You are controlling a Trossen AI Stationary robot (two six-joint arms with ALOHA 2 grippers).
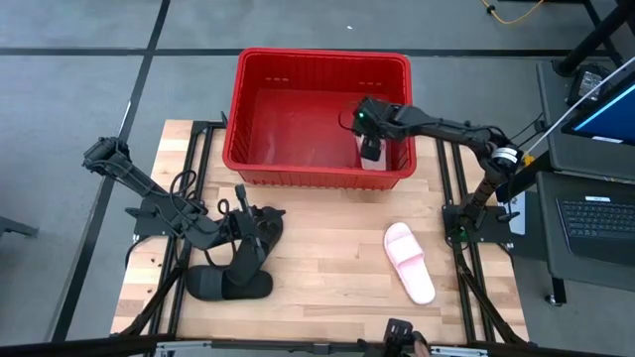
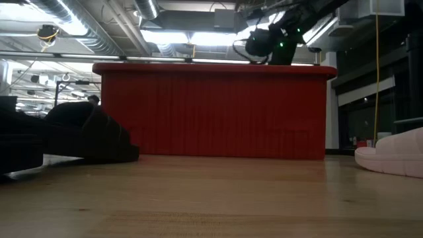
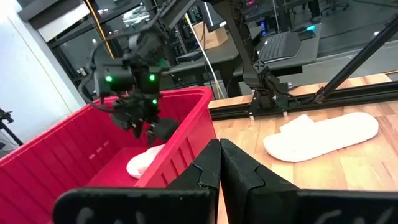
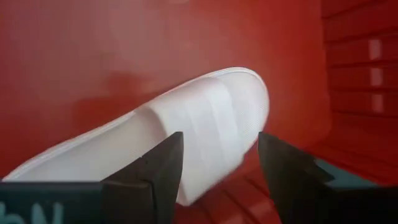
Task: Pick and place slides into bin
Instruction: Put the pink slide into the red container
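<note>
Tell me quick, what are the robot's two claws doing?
Left gripper: shut, empty, above the black slides.
Right gripper: open, over a pink slide in the bin.

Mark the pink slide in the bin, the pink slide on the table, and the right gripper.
pink slide in the bin (image 4: 205,130): right wrist view, on its wide strap.
pink slide on the table (image 1: 409,263): high view, on its strap.
right gripper (image 4: 217,168): right wrist view, midway between its open fingers, above the slide.

The robot has two thin black arms with looping black cables, and small green lights glow just behind the right gripper (image 1: 370,151)
</note>
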